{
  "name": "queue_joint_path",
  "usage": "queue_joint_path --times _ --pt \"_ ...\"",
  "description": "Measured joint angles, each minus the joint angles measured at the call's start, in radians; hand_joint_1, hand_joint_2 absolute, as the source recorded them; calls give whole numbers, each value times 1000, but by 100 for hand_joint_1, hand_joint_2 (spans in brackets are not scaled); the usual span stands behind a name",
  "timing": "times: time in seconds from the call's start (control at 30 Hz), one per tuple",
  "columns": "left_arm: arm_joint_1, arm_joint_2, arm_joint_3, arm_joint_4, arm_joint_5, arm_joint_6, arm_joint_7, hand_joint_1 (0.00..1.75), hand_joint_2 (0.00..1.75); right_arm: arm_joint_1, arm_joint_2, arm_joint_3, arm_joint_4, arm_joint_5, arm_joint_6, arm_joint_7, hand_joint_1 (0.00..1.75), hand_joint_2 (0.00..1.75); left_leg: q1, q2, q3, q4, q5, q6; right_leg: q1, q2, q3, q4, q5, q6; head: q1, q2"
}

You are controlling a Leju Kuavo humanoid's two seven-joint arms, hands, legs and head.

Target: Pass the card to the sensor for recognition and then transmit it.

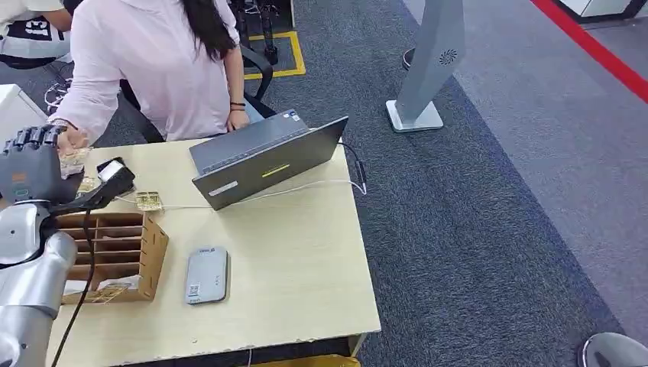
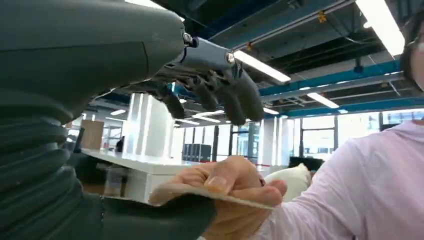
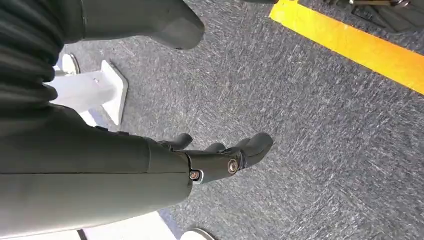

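Observation:
My left hand (image 1: 30,164) is raised at the table's far left corner, in front of a person in a pink top (image 1: 153,69). In the left wrist view the tan card (image 2: 200,192) lies across my thumb (image 2: 150,220) and the person's hand (image 2: 235,190) pinches it. My fingers (image 2: 225,95) stay spread well away from the card, so my left hand (image 2: 200,70) holds nothing. The black sensor (image 1: 115,177) sits on the table just right of that hand. My right hand (image 3: 215,160) hangs over grey carpet with its fingers loosely extended, holding nothing.
Under my left arm stands a wooden slotted box (image 1: 115,256). More cards (image 1: 149,201) lie beside the sensor. A grey flat device (image 1: 206,275) and an open laptop (image 1: 260,157) with a white cable share the table (image 1: 306,275). A grey floor stand (image 1: 424,69) is off right.

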State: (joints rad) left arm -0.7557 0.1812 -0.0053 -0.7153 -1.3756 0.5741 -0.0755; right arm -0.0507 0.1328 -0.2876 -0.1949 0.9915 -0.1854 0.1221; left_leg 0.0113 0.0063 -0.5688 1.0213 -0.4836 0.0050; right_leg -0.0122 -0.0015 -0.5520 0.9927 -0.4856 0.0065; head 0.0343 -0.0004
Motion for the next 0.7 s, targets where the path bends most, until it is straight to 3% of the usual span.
queue_joint_path --times 0.7 --pt "14 16 -2 7 8 19 -2 175 175 0 0 0 2 6 -2 -6 0 175 0 0 0 0 0 0 0 0 0 0 0 0 0 0"
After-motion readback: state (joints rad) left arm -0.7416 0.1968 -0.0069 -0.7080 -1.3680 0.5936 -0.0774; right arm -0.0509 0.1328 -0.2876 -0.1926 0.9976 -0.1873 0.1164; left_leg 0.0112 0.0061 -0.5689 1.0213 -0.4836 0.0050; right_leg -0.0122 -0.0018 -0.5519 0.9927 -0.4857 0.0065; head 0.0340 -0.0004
